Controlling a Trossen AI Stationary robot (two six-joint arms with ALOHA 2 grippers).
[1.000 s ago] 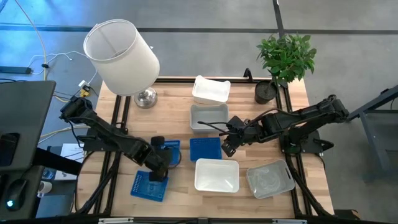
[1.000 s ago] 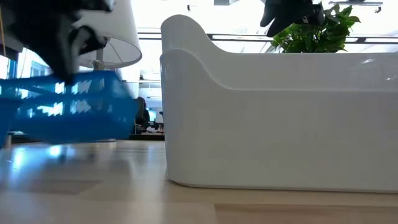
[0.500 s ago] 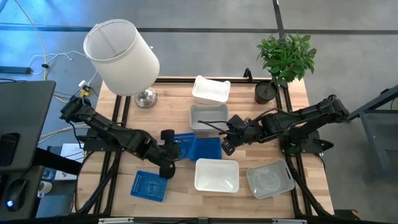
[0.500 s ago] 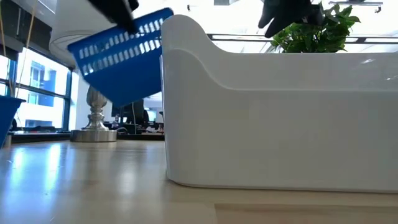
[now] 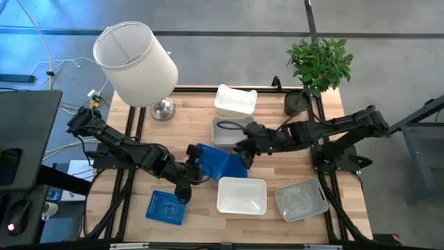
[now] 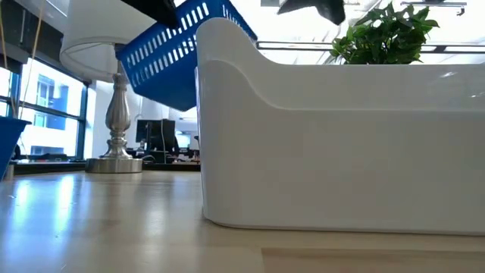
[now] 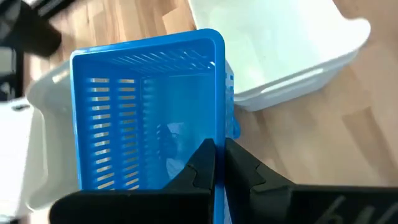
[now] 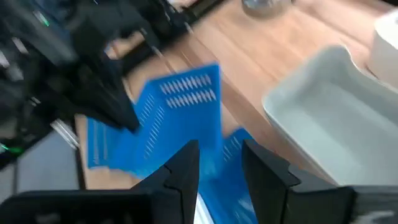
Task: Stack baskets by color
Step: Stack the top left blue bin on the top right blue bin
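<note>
My left gripper (image 5: pixel 196 169) is shut on a perforated blue basket (image 5: pixel 218 163), which hangs tilted over the table's middle, partly above a second blue basket (image 7: pixel 231 102) lying there. A third blue basket (image 5: pixel 166 207) lies at the near left. A white basket (image 5: pixel 241 196) and a clear-grey basket (image 5: pixel 300 200) sit at the near edge. A grey basket (image 5: pixel 232 130) and another white one (image 5: pixel 236 101) stand farther back. My right gripper (image 5: pixel 239 148) hovers open just right of the lifted basket, nothing between its fingers. My left gripper pinches the rim of one side wall (image 7: pixel 219 134) of the blue basket, one finger inside the basket and one outside. The fingers slant down from the table's left. The basket is lifted clear and tipped, its far end higher (image 6: pixel 220 15).
A lamp with a large white shade (image 5: pixel 135 62) and a metal foot (image 5: pixel 162 110) stands at the far left. A potted plant (image 5: pixel 318 66) is at the far right. A thin dark cable loop (image 5: pixel 225 126) on my right arm hangs over the grey basket.
My left gripper has risen and gone toward the table's right with the blue basket, rolling its wrist. The basket has come clear of the near-left basket and tipped. My right gripper has moved toward the table's left, closer to the lifted basket.
</note>
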